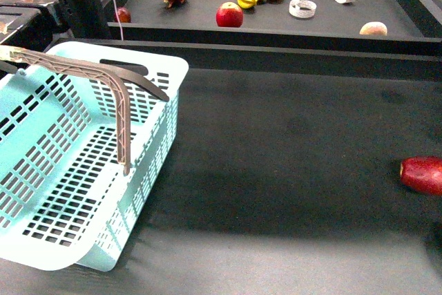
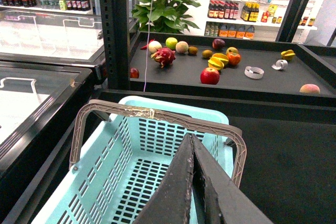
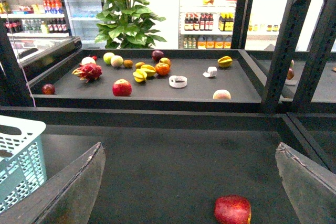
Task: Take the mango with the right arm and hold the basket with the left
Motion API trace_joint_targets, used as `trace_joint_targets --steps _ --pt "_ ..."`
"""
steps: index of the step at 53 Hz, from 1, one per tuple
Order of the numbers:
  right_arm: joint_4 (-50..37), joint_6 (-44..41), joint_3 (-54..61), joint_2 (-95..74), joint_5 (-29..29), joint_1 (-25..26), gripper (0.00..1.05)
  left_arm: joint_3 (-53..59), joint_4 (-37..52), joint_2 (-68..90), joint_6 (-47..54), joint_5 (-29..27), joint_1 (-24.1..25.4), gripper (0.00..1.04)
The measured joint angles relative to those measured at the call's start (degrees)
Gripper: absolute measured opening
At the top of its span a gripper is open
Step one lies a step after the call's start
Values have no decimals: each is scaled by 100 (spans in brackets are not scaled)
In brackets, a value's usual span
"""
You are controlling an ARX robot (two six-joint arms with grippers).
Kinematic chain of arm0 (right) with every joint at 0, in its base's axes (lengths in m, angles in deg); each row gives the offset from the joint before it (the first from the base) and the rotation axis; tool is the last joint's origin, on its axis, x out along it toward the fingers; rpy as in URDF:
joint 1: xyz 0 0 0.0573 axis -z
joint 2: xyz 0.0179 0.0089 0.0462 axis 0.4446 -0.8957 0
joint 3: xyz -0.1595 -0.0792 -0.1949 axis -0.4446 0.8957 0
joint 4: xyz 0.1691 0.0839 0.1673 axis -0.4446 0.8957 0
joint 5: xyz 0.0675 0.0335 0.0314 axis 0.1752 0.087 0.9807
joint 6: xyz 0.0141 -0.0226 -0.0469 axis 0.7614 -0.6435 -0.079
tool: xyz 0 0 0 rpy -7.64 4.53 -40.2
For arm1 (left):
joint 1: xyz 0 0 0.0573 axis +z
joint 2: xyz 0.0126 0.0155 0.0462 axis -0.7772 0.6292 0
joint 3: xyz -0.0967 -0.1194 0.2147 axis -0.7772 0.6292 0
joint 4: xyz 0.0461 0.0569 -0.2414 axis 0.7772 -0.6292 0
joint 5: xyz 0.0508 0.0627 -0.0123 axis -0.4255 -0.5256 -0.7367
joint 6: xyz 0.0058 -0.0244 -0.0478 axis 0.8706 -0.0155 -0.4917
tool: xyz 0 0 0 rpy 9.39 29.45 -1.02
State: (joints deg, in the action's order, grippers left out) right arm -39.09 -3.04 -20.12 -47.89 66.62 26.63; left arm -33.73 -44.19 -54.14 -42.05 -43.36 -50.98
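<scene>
The mango [image 3: 148,68] lies crosswise on the near dark surface, ahead of the spread right tool [image 3: 189,153] (left tool [image 2: 192,148] pressed together over the basket [image 2: 142,145]).

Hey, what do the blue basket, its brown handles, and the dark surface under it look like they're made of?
Basket: likely moulded plastic, light aqua, slightly glossy, judging by its uniform slotted walls and rounded rim. Handles: probably plastic too, taupe-brown and matte, with moulded ribs. Surface: dark and matte, perhaps rubbery matting or painted board; the look leaves it open.
</scene>
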Motion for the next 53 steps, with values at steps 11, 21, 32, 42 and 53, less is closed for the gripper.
trace_joint_targets --steps 11,21,32,42,53 --pt "0 0 0 0 0 0 97 0 0 -2 0 0 0 66" --pt "0 0 0 0 0 0 97 0 0 -2 7 0 0 98" --pt "0 0 0 2 -11 -2 97 -339 -522 1482 -2009 -3047 -863 97" --pt "0 0 0 2 -15 -2 97 -929 1458 4315 -4221 -2931 -562 96" --pt "0 0 0 0 -13 -2 97 -1698 2916 6769 -5167 -2262 -501 97"
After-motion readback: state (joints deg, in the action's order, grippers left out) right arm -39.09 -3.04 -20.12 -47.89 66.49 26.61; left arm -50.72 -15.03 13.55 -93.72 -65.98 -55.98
